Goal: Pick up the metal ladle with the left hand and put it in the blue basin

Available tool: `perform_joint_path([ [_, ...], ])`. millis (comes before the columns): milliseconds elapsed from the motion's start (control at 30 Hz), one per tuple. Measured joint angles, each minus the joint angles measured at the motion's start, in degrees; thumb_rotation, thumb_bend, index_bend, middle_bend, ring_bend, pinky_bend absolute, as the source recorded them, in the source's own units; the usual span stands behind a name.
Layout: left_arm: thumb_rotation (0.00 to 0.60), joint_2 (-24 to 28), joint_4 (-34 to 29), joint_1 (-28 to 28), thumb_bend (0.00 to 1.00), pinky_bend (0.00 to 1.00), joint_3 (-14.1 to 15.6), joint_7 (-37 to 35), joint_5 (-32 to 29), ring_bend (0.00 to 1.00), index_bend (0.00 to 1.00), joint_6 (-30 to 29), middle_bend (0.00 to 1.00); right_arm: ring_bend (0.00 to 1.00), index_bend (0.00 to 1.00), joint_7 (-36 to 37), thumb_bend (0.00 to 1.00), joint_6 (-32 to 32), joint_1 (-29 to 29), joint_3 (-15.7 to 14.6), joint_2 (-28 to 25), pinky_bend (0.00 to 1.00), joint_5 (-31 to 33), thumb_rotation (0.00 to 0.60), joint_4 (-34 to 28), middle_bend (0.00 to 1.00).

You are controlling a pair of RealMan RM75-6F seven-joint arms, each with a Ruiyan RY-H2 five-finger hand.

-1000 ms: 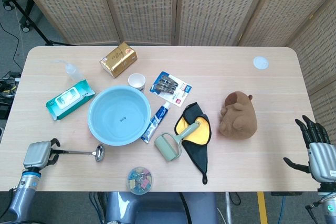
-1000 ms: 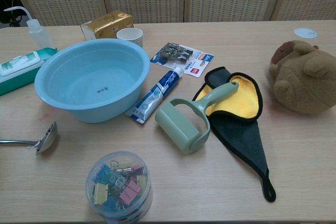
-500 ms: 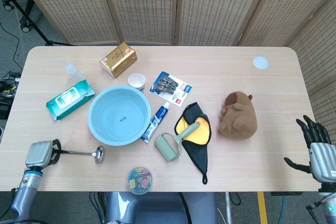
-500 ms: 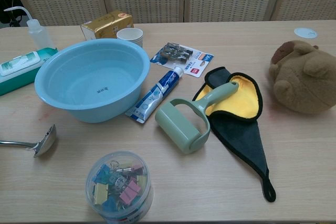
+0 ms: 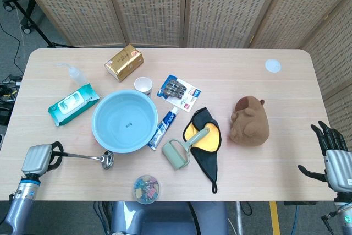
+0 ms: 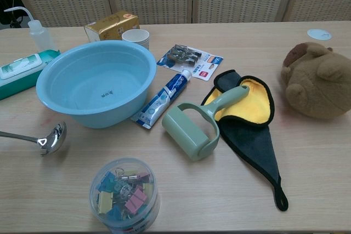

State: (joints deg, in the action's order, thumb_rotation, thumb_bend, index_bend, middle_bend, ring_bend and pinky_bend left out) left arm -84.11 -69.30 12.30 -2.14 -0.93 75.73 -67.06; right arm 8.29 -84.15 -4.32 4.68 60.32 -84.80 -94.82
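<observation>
Your left hand (image 5: 37,159) sits at the near left corner of the table (image 5: 286,97), its fingers curled around the end of the metal ladle (image 5: 88,158) handle. The ladle stretches away from that hand toward the table's middle, its bowl (image 6: 53,138) lying just beside the near rim of the blue basin (image 5: 125,120) but apart from it; from the chest view the bowl appears to be on or just over the wood, and you cannot tell which. The basin sits beyond and inward of your left hand, nothing inside it.

Further out from that hand lie a green wet-wipes pack (image 5: 73,103), a squeeze bottle (image 5: 75,72), a gold box (image 5: 124,61) and a small paper cup (image 5: 143,85). Past the ladle's bowl, near the table's front edge, stands a clear tub of binder clips (image 5: 147,187). On the far side of the basin from your left hand are a toothpaste tube (image 5: 163,128), a carded pack of clips (image 5: 179,93), a green lint roller (image 5: 181,149) resting on a black-and-yellow cloth (image 5: 206,149), and a brown plush toy (image 5: 249,120).

Your right hand (image 5: 333,160) hangs off the table's near right corner, fingers spread and holding nothing.
</observation>
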Motion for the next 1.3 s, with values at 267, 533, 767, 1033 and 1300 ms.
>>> perform_joint_path([
  [267,0.6,2.8,-3.7,-0.6,0.61,0.73,0.1,-1.6,2.2,0.8,0.84,-2.7,0.95,0.0,0.0,-0.2,0.0,0.0,0.0,0.1,0.0,0.0,0.2,0.6,-0.1,0.0],
  [533,0.6,7.6,-9.2,-1.1,0.61,0.73,0.3,-0.5,4.8,0.8,0.84,-6.2,0.95,0.0,0.0,-0.2,0.0,0.2,0.0,0.0,-0.1,0.0,0.2,0.6,-0.3,0.0],
  [767,0.6,15.2,-18.3,1.1,0.61,0.73,-2.8,3.7,5.1,0.8,0.85,-7.0,0.95,0.0,0.0,-0.4,0.0,0.1,0.0,-0.1,-0.1,0.0,0.0,0.6,-0.3,0.0],
  [1033,0.6,19.6,-24.3,8.5,0.62,0.73,-9.0,15.5,-1.5,0.8,0.86,-1.3,0.95,0.0,0.0,-0.5,0.0,0.3,0.0,0.2,0.0,0.0,0.7,0.6,-0.1,0.0],
  [1300,0.6,16.6,-22.8,17.5,0.62,0.73,-13.5,27.8,-13.8,0.8,0.87,4.9,0.95,0.0,0.0,-0.3,0.0,1.0,-0.2,0.6,0.1,0.0,1.8,0.6,0.3,0.0],
])
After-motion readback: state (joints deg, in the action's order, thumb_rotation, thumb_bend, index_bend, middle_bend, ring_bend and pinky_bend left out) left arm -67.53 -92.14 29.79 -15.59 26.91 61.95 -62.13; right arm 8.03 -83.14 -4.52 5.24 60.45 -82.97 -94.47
